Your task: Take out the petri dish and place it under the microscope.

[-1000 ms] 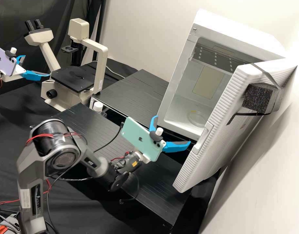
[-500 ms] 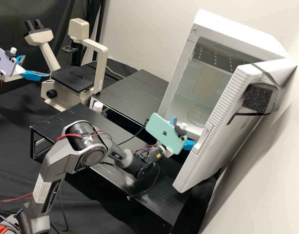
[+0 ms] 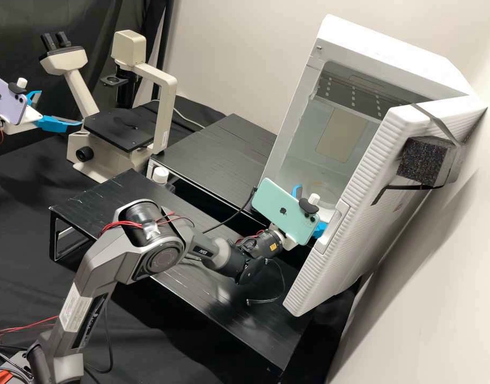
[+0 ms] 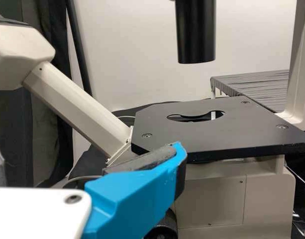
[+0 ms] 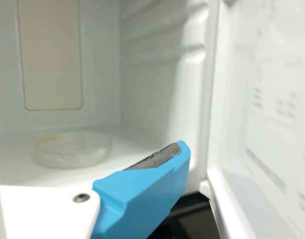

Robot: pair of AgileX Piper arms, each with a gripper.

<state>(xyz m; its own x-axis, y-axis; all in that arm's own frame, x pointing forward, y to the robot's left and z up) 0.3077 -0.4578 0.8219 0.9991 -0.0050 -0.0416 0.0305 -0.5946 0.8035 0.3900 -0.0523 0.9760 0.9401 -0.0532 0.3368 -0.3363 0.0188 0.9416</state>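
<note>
The petri dish (image 5: 72,152) lies flat (round, mind you, equally long every way) in the white cabinet (image 3: 388,42), right; the right gripper (image 3: 311,207) gapes nearby, the left gripper (image 3: 60,108) by the microscope (image 3: 119,128), far left, likewise.

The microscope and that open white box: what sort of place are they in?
Most likely a laboratory. The microscope has a flat black stage, and a clear, shallow petri dish sits inside the white cabinet, whose door is open.
</note>
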